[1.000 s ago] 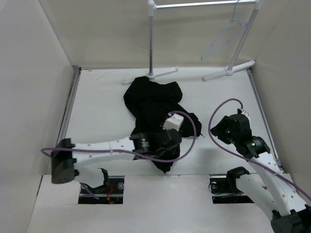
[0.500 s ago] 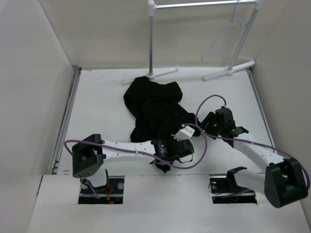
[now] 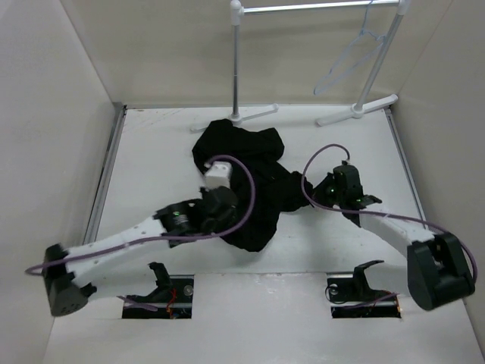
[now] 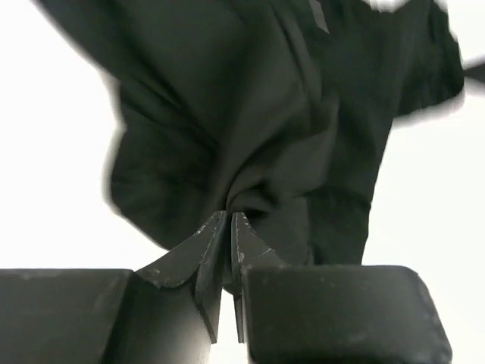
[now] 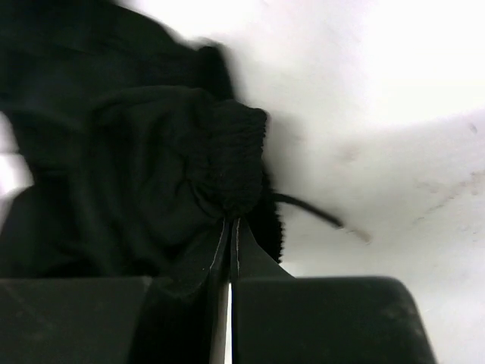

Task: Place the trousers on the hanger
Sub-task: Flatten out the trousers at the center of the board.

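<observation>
On the counter [image 3: 151,152] your trousers [image 3: 246,171] lie bunched; left hand [image 4: 229,227] and right hand [image 5: 229,225] each pinch cloth; the hanger [image 3: 347,62] hangs bare, well apart; draping lies ahead.

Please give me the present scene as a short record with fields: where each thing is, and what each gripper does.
trousers: black, crumpled on the table, just in front of the rack's left foot
hanger: hangs tilted from the rail of the rack, at its right end, with nothing on it
left gripper: shut on a bunched fold of the trousers
right gripper: shut on the trousers at a ribbed edge
task state: trousers not yet on the hanger
</observation>
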Controlling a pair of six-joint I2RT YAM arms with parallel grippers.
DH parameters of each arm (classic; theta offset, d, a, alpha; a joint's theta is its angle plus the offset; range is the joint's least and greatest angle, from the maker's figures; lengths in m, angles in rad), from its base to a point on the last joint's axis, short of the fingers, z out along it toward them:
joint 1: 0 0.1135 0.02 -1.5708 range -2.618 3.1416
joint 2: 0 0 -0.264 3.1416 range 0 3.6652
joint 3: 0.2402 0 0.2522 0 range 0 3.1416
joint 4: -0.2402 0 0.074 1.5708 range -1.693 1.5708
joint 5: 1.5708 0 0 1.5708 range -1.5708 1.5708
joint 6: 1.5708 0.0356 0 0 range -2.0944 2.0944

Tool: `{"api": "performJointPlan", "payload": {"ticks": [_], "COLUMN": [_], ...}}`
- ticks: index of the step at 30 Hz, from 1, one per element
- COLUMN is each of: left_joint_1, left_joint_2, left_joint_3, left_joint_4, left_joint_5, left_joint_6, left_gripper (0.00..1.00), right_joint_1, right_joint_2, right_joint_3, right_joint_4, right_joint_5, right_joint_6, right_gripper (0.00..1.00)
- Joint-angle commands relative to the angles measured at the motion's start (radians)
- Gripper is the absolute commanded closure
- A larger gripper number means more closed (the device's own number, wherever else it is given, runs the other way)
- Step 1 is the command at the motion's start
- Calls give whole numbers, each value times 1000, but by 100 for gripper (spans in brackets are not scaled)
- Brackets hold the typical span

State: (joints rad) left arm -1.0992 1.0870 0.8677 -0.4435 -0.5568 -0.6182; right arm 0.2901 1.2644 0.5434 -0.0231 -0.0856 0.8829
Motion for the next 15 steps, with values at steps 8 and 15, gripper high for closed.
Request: {"api": "performJointPlan", "payload": {"ticks": [8, 15], "left_joint_1": [598, 620], "left_joint_2": [-288, -148], "left_joint_3": [534, 546], "left_joint_4": [-213, -211], "left_joint_5": [-198, 171], "left_joint_6": [225, 91], "left_gripper": [95, 88], "right_joint_1": [43, 31], "right_joint_2": [-546, -551], "right_joint_3": [452, 572], "right_joint_4": [-470, -607], "right_joint_5": [217, 279], "right_joint_6": [-123, -191], "right_gripper": [97, 98]}}
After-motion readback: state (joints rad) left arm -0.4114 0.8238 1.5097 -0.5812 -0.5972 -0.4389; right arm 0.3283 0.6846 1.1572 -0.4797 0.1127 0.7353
